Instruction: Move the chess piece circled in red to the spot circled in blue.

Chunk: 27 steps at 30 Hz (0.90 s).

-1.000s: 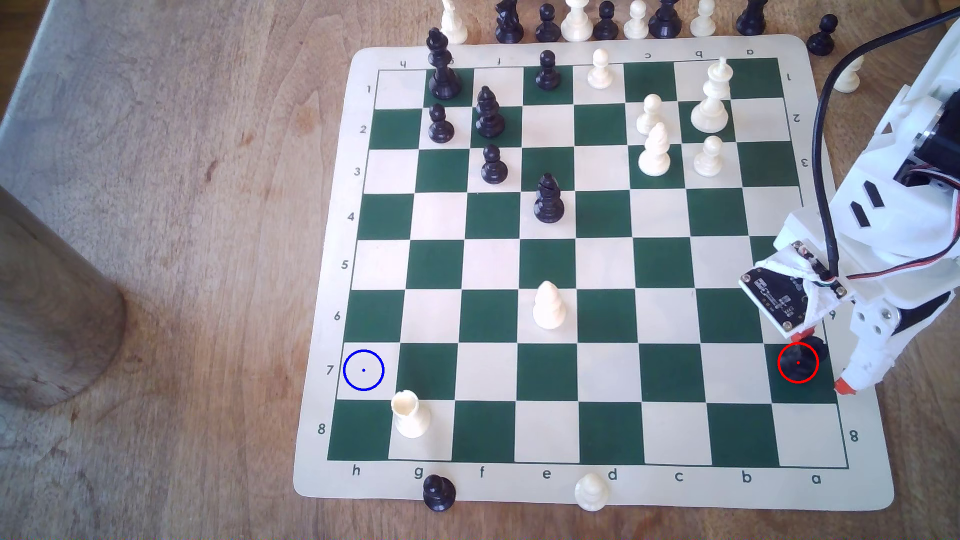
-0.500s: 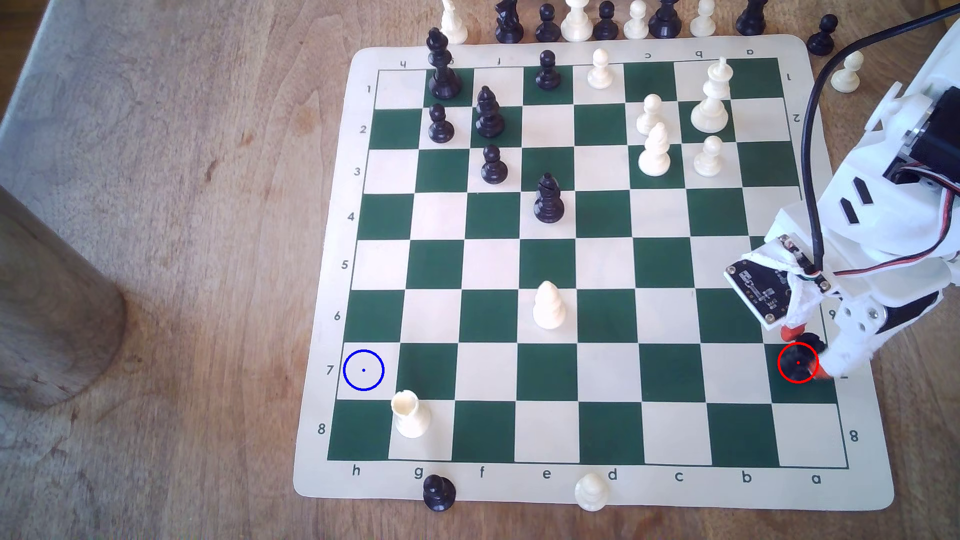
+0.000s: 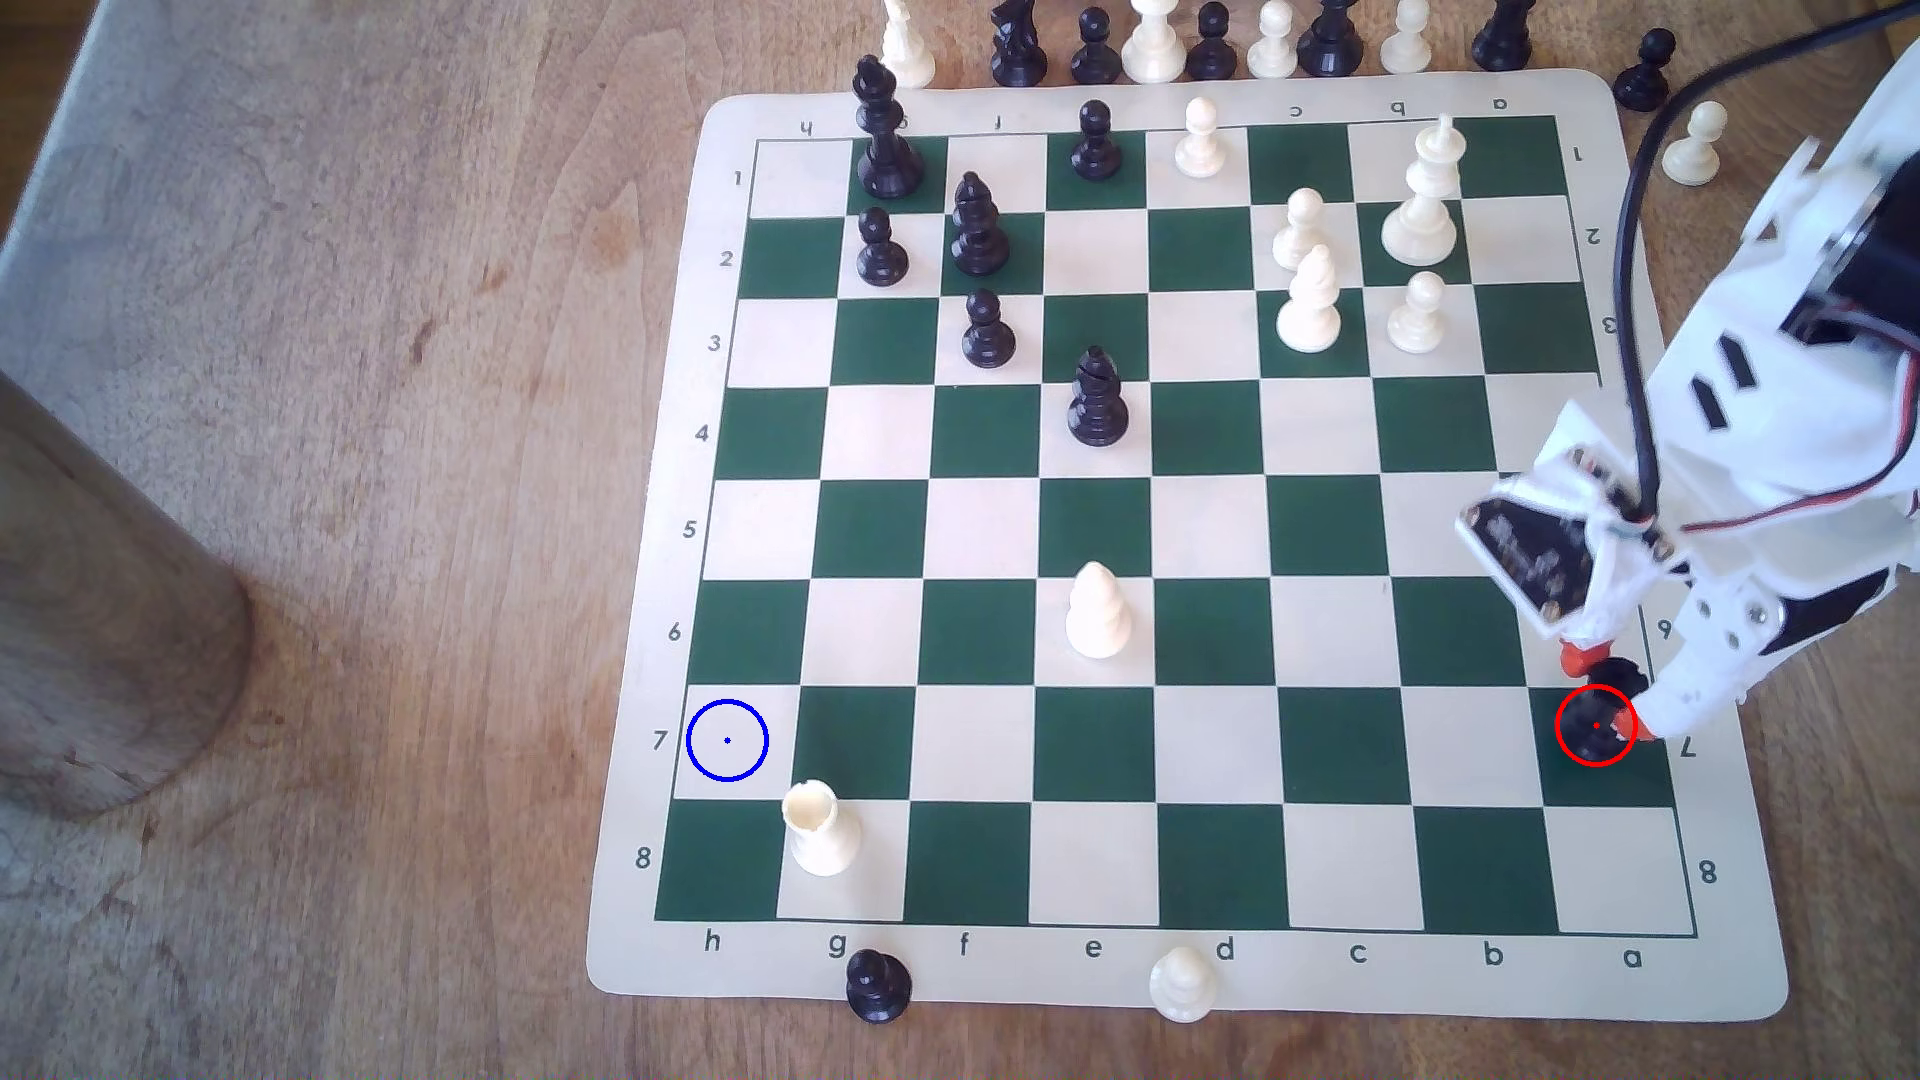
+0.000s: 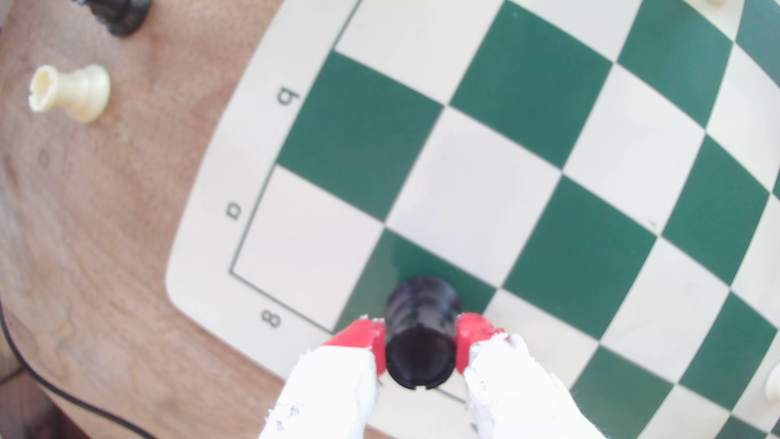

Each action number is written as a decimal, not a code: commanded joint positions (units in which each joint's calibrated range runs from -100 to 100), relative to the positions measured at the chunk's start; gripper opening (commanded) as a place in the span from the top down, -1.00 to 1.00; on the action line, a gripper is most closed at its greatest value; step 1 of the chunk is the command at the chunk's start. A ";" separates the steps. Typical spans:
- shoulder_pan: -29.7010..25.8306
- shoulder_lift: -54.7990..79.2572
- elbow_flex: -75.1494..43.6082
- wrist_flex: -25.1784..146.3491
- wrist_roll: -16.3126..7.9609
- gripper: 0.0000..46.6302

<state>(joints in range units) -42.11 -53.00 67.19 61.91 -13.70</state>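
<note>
The gripper (image 4: pixel 422 344) has its two red-tipped fingers (image 4: pixel 363 337) pressed against either side of the black rook (image 4: pixel 422 337), pinching it high up near the notched crown. The rook stands on the green square with the red ring (image 3: pixel 1596 726), at the exterior view's right edge of the chess board (image 3: pixel 644 966), in the row marked 7. From the exterior view I cannot tell whether its base has left the mat.

The blue-ringed cream square (image 3: pixel 727 739) is at the far end of that same row, well apart, with every square between them bare.

The grip is what worries me. The pads hold a smooth round body close to its top, so the heavy base hangs below the contact line; a quick lift or swing could let the rook pivot between the pads or slip out. If the lift is too shallow, the wide base may drag on the mat and tip the piece.

At the other end, the cream rook (image 3: pixel 821 828) stands just beside the target, diagonally next to it. A low or slightly off approach could knock it over.
</note>
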 commanded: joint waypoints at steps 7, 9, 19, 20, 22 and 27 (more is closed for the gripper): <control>8.28 12.25 -37.00 6.72 2.64 0.99; 9.30 16.24 -41.90 7.05 3.17 0.99; 15.63 37.12 -65.47 6.56 4.20 0.99; 16.41 39.58 -67.83 6.06 4.25 0.99; 17.35 42.21 -70.28 5.49 4.25 0.99; 20.25 51.64 -78.44 4.18 4.49 0.99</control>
<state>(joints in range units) -23.89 -5.57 -0.05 67.25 -9.65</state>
